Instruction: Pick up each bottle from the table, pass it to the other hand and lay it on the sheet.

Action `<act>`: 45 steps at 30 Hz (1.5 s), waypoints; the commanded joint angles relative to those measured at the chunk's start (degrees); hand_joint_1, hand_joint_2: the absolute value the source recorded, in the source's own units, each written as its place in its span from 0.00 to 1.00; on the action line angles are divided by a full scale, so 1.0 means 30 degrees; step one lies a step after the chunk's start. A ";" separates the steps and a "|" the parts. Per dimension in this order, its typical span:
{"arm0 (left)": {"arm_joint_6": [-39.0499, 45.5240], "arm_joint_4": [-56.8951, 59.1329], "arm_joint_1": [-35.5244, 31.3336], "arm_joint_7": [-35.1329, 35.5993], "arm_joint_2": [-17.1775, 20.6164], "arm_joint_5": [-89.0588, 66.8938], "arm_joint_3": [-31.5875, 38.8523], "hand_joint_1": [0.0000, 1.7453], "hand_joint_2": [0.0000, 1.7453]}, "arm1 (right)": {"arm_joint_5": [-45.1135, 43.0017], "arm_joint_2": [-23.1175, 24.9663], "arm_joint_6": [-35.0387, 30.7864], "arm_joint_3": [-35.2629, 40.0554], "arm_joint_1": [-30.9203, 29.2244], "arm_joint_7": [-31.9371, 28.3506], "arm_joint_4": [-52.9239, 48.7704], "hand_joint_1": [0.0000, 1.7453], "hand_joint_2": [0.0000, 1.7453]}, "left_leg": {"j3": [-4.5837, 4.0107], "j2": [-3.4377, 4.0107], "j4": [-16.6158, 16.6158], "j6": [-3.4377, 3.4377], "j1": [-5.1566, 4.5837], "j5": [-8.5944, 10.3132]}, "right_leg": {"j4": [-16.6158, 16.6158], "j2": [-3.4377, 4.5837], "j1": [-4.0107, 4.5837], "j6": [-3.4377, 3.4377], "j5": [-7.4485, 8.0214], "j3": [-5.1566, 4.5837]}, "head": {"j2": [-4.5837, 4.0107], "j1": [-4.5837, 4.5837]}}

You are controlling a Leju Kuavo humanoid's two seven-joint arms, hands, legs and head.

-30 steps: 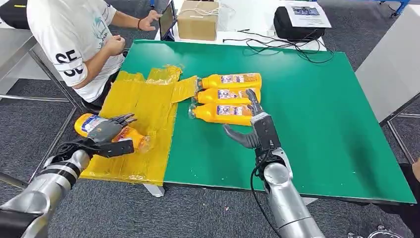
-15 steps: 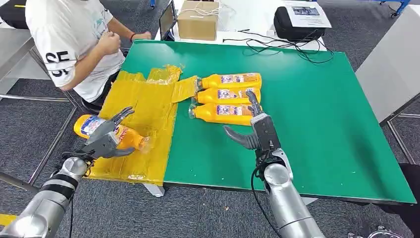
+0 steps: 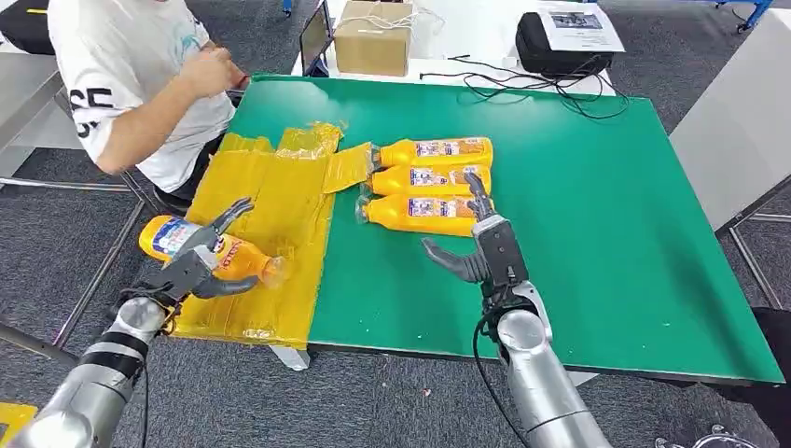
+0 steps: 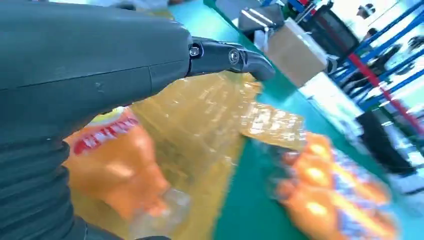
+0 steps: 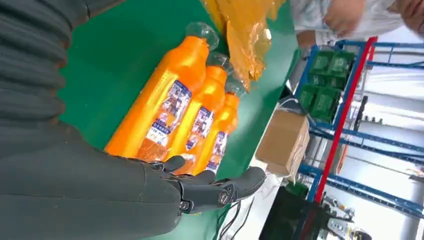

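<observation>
One orange bottle (image 3: 201,248) lay on its side on the yellow sheet (image 3: 280,201), under the left hand (image 3: 198,261), whose fingers were spread apart over it without closing. Three more bottles (image 3: 424,179) lay side by side on the green table (image 3: 597,215), just beyond the right hand (image 3: 480,245), which was spread and empty.

Orange bottles (image 3: 429,179), blue-white labels; yellow sheet (image 3: 270,224); green table (image 3: 578,205).
</observation>
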 commanded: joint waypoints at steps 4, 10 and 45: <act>0.2285 -0.0755 -0.0509 0.4360 -0.8046 0.4642 0.1398 0.00 1.00 | 0.2618 0.0339 -0.1956 -0.0720 0.0462 0.0648 0.1643 0.00 0.00 | 0.0044 -0.0048 -0.0008 -0.0006 0.0001 -0.0018 | -0.0011 -0.0042 0.0002 -0.0013 -0.0029 0.0065 | 0.0000 -0.0007; 0.3147 -0.0497 -0.0589 0.4048 -0.8059 0.4475 0.1004 0.00 1.00 | 0.2860 0.0397 -0.2063 -0.0831 0.0509 0.0649 0.1653 0.00 1.00 | 0.0056 -0.0060 0.0008 -0.0014 0.0001 -0.0037 | -0.0005 -0.0054 0.0004 -0.0020 -0.0044 0.0089 | 0.0000 -0.0007; 0.3917 0.0886 -0.0559 0.3864 -0.7910 0.5392 0.1345 0.00 1.00 | 0.9634 -0.0340 -0.1415 0.1004 -0.2770 0.5629 0.9881 0.00 1.00 | 0.0037 -0.0017 -0.0011 -0.0006 0.0000 -0.0015 | -0.0025 -0.0011 0.0004 -0.0010 -0.0010 0.0060 | 0.0000 -0.0007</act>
